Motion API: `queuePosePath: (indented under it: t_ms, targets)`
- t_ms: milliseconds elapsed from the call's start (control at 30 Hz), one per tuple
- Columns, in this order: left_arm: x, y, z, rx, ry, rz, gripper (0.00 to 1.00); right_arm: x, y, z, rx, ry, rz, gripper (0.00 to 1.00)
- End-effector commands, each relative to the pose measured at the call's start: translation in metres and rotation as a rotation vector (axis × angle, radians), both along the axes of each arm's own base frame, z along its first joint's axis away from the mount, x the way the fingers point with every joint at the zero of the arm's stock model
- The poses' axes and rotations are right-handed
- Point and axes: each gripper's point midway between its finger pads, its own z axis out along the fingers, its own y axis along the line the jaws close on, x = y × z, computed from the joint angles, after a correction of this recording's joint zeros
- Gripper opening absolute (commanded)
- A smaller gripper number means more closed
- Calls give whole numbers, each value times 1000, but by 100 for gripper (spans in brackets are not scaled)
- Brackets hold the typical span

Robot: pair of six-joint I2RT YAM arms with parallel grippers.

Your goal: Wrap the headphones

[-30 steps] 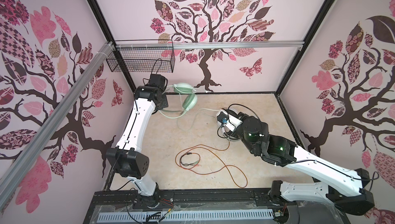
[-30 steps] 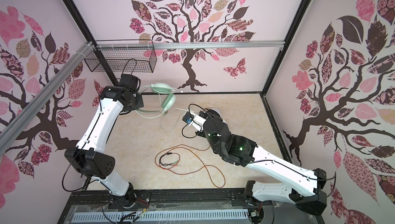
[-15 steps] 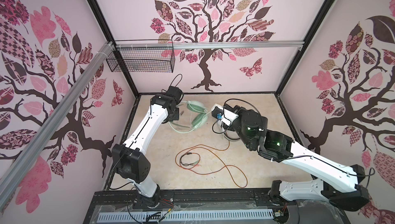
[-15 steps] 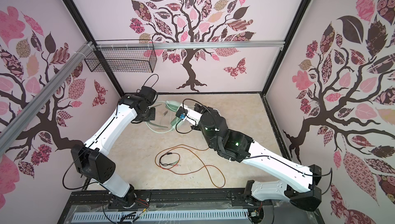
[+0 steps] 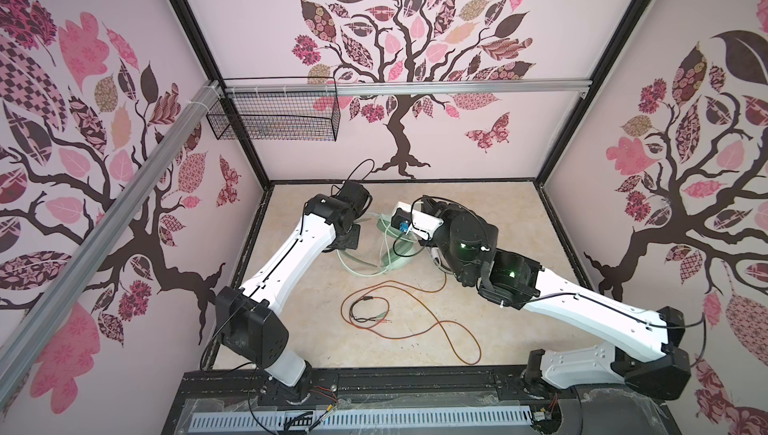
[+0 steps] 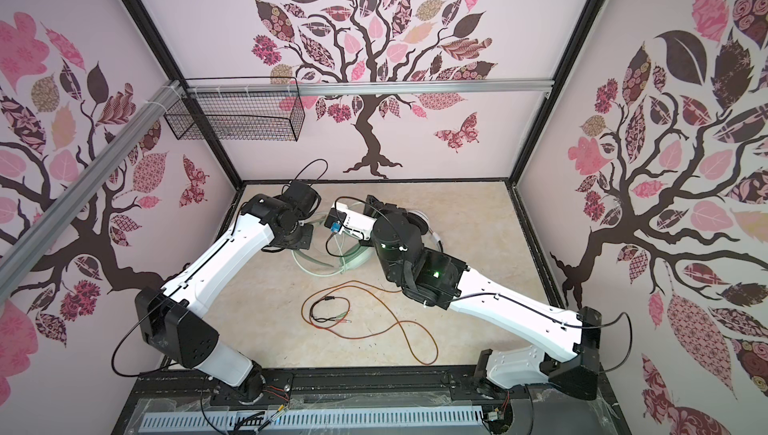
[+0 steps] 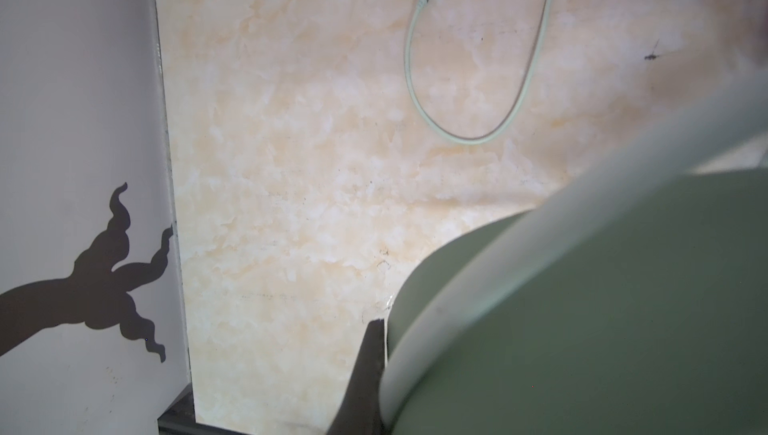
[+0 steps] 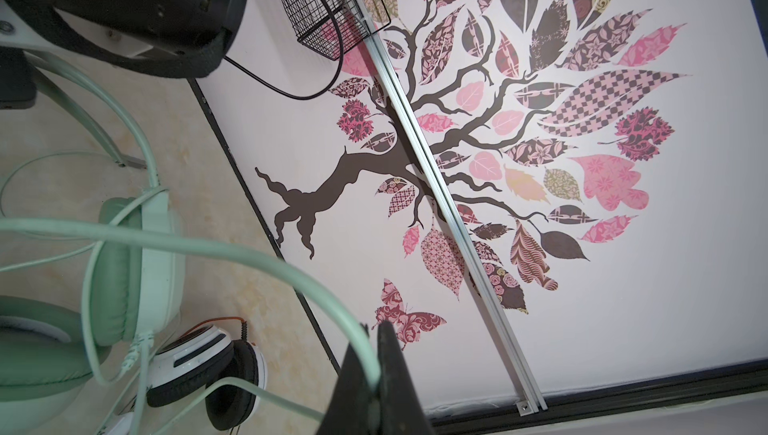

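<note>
Right wrist: tilted tool (image 8: pixel 374 366) tight on mint cable (image 8: pixel 232 248)

white-and-black headset (image 6: pixel 420 217) mostly hidden, mint earcup (image 7: pixel 602 308) blurred

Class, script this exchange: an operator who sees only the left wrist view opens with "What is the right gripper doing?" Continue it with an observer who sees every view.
Observer: The right gripper is shut on the pale green cable, which arcs back to the mint-green headset.
Operator: Is there another headset?
Observer: Yes, a white-and-black headset lies on the table beside the mint one.
Operator: And its cable?
Observer: The orange-red cable sprawls loose across the table's front half.
</note>
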Motion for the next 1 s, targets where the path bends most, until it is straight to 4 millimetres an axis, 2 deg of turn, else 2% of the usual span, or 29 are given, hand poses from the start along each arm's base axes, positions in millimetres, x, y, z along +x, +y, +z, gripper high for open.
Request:
queuePosePath:
  t_ms: [0,300,467,600,800,967]
  targets:
    - [-14,-17,6,-93,-14,-41,0,2,12,21,52,-35,22,0]
    - [-54,-52,-2,-196,18,-155,0,5,32,24,138,15,79,0]
    - [-77,-50,-2,-256,21,-149,0,7,26,24,206,56,68,0]
    - [-95,-51,0,-328,31,-159,0,12,23,10,235,119,87,0]
    - [-111,-57,8,-450,-11,-184,0,8,37,-17,227,232,185,0]
    - [-122,-59,7,-475,15,-211,0,22,38,-38,271,339,223,0]
